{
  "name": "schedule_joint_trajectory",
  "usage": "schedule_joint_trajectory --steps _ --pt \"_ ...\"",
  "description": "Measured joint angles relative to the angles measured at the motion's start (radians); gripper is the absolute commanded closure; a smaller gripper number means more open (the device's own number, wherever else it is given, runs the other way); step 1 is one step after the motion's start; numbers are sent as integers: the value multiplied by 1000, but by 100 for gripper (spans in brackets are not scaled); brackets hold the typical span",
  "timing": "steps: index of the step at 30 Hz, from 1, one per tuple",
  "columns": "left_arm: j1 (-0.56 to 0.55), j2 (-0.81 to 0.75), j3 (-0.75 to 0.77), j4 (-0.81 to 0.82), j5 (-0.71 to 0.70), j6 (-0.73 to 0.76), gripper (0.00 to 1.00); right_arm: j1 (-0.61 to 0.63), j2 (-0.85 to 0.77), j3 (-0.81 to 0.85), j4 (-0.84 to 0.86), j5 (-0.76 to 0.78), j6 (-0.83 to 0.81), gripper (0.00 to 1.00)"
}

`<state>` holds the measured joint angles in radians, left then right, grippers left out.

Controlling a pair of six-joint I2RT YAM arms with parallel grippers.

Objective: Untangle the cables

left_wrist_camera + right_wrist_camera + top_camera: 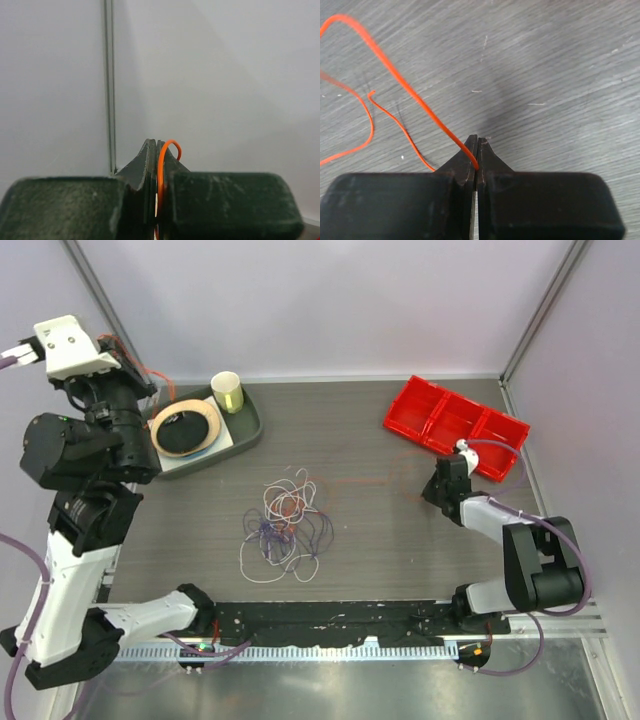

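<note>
Cables: You found the tangle (285,525) of purple, white and orange-red loops lying loose near the middle of the counter (390,550). It lay beyond the arm bases and apart from both trays.
Orange strand: One orange strand (420,102) crossed the wood grain and entered the right jaws. Two further orange lengths lay on the counter to its left in the right wrist view.
Right jaws: Closed, tips together, pinching the orange strand just above the counter. In the top view you saw them low over the counter, between the tangle and the red tray.
Orange loop: A short orange loop (160,170) arched out past the tips of the left jaws.
Left jaws: Closed on the orange loop, tips pressed together, with only pale wall behind them.
Strand identity: You could not tell whether the strand and the loop belonged to one cable.
Left arm (90,440): Raised high at the left edge, well apart from the tangle.
Red tray (455,420): Three compartments, at the far right, just beyond the right arm (500,520).
Grey tray (245,430): At the far left, it carried a dark round dish (185,430) with an orange rim and an upright pale cup (228,392).
</note>
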<state>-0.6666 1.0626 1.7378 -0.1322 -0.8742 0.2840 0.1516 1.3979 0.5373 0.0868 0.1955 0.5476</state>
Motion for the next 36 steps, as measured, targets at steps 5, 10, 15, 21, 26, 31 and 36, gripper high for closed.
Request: schedule_joint_trajectory --steps 5,10,15,21,26,31,36 --pt "2 -15 5 -24 23 -24 100 -2 -35 74 -33 -137 -36 99" --pt "2 24 5 -107 114 -103 100 83 -100 138 -29 -247 -114 58" --pt "2 107 20 -211 261 -207 100 188 -168 145 -115 -189 -181 35" --pt "1 171 -2 -293 476 -335 100 193 -423 134 -185 -126 -270 26" --pt "1 179 -80 -281 626 -418 100 193 -640 132 -87 -335 -331 20" --pt "0 219 -151 -259 717 -468 100 199 -646 145 58 -565 -302 18" --pt "-27 237 -220 -240 743 -518 100 264 -523 219 181 -683 -248 18"
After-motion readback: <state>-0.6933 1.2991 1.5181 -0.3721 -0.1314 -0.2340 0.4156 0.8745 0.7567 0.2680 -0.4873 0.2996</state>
